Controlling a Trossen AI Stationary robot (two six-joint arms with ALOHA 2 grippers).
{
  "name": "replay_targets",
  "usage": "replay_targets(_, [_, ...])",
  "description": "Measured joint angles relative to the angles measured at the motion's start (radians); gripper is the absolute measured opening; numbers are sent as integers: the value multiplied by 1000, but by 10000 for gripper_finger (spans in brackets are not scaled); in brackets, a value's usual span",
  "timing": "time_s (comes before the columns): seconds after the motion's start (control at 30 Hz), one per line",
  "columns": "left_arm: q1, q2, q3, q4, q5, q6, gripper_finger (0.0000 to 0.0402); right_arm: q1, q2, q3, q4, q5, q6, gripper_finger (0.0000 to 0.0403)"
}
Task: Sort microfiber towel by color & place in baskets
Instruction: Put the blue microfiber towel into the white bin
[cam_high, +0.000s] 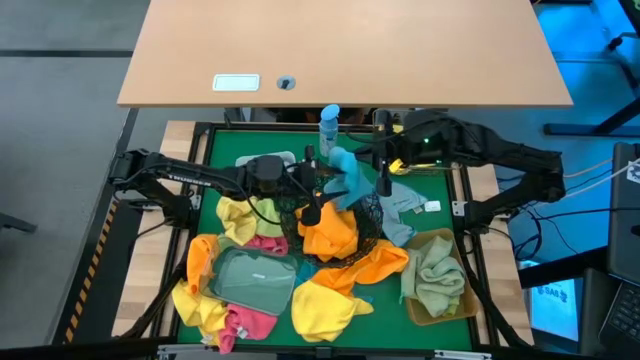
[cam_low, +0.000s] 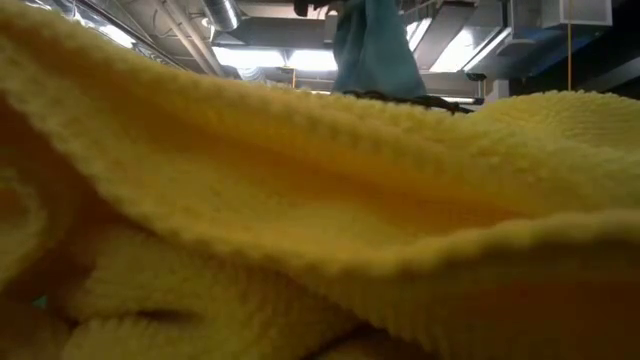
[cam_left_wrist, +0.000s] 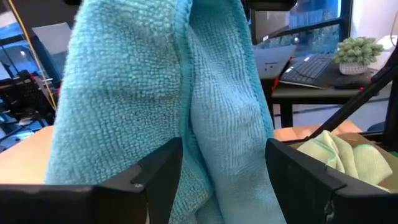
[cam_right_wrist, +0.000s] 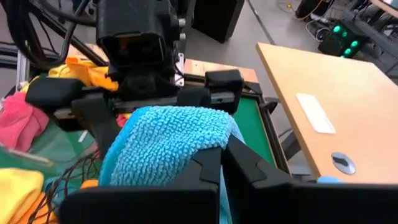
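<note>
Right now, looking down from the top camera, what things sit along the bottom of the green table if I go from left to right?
Pink towel → clear plastic tray → yellow towel → tan rectangular bin stuffed with a green towel.

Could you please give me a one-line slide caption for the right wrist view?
Right gripper shut on a blue towel, facing the open left gripper.

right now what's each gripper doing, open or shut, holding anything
Left gripper: open, fingers either side of the hanging blue towel, not clamping it.
Right gripper: shut on the blue towel, holding it up above the table.
</note>
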Motion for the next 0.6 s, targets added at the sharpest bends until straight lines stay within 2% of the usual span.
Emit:
replay_targets(0.2, [0,0,0,13,-42,-1,224,0,31,0,51,0,1,4])
replay_targets(0.4, [0,0,0,18,-160,-1,220,0,56,0,51,-22,2,4])
replay_targets(0.5, [0,0,0,18,-211,0,201,0,56,0,51,-37,2,4])
replay_targets(0.6, [5,0,0,18,-218,0,170,0,56,0,51,-52,7,4])
